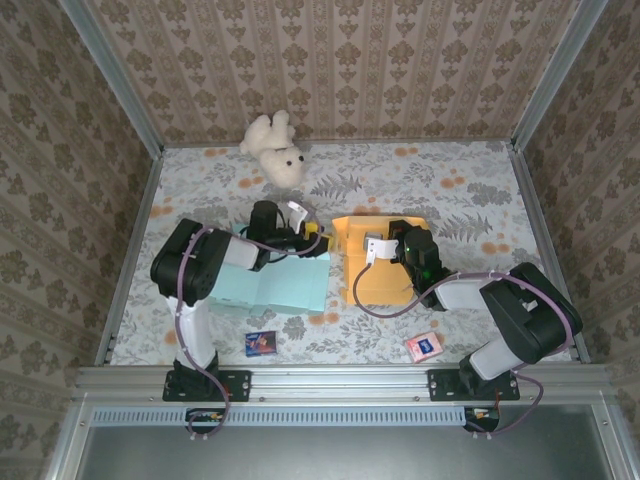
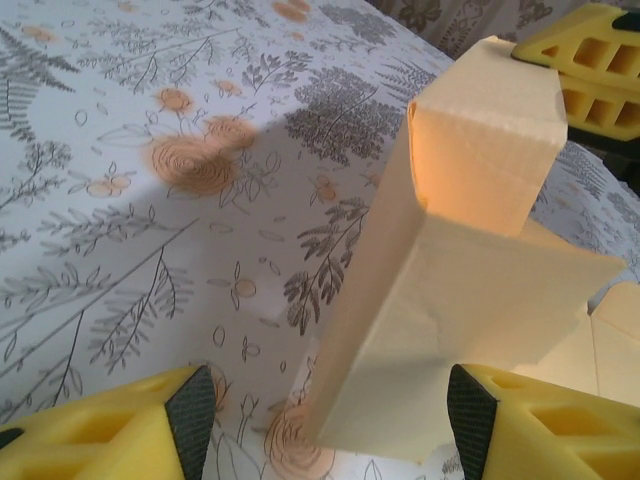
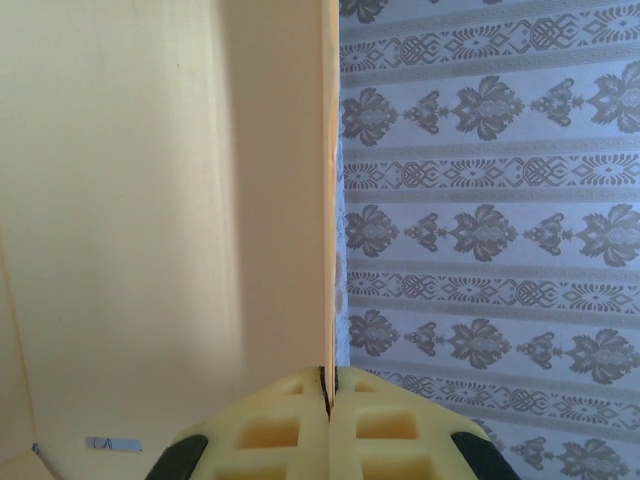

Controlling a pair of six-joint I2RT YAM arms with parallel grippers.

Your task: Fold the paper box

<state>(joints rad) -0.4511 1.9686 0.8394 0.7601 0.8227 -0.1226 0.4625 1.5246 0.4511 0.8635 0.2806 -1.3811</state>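
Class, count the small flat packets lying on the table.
2. One packet lies before the blue sheet, by the left arm; the other lies before the yellow box, by the right arm. Others may hide under the arms.

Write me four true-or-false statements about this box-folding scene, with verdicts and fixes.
1. The right gripper is shut on a wall of the paper box. True.
2. The left gripper is shut. False: its jaws stand apart.
3. A teddy bear lies near the far edge of the table. True.
4. The light blue sheet lies beside the right arm. False: it lies by the left arm.
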